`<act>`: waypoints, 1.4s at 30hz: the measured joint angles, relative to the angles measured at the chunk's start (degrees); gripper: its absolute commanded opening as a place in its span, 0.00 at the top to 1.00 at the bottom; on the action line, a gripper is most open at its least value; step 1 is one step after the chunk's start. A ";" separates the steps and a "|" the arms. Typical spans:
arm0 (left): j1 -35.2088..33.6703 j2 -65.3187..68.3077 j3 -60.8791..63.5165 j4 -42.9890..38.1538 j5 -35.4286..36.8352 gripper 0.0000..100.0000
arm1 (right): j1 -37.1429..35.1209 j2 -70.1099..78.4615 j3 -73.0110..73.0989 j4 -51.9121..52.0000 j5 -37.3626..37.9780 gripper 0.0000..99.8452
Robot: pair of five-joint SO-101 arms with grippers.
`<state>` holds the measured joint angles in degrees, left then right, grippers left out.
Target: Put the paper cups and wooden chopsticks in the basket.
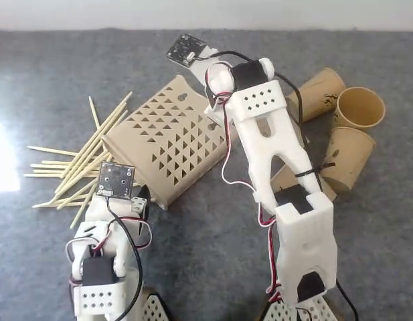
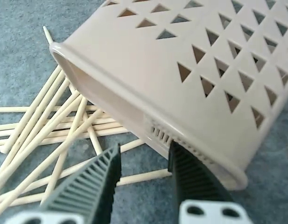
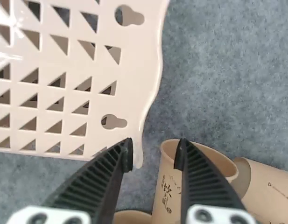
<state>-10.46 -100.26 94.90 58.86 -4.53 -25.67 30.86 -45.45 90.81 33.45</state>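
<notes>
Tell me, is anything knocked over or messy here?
Yes. The beige plastic basket with triangle holes lies tipped over, thin wooden chopsticks are scattered beside it, and tan paper cups lie toppled on its other side.

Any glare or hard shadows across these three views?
High view: blown-out glare on the table at the picture's left edge, beside the chopsticks. Right wrist view: bright sheen on the basket wall. Left wrist view: even light, only soft shadow under the basket rim.

We find the basket in the middle; chopsticks against its left side; paper cups to its right.
</notes>
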 measured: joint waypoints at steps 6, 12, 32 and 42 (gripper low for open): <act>0.00 0.00 0.00 0.00 0.00 0.84 | 0.18 4.75 -0.35 0.00 0.00 0.83; 0.00 0.00 0.00 0.00 0.00 0.84 | 0.00 7.12 -0.62 0.00 0.00 0.83; 0.00 0.00 0.00 0.00 0.00 0.84 | 1.49 8.88 -2.37 -0.44 3.52 0.99; 0.00 0.00 0.00 0.00 0.00 0.84 | 2.02 8.18 -3.87 1.14 3.60 0.99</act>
<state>-10.46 -100.26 94.90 58.86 -4.53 -23.65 39.03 -49.32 91.96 37.05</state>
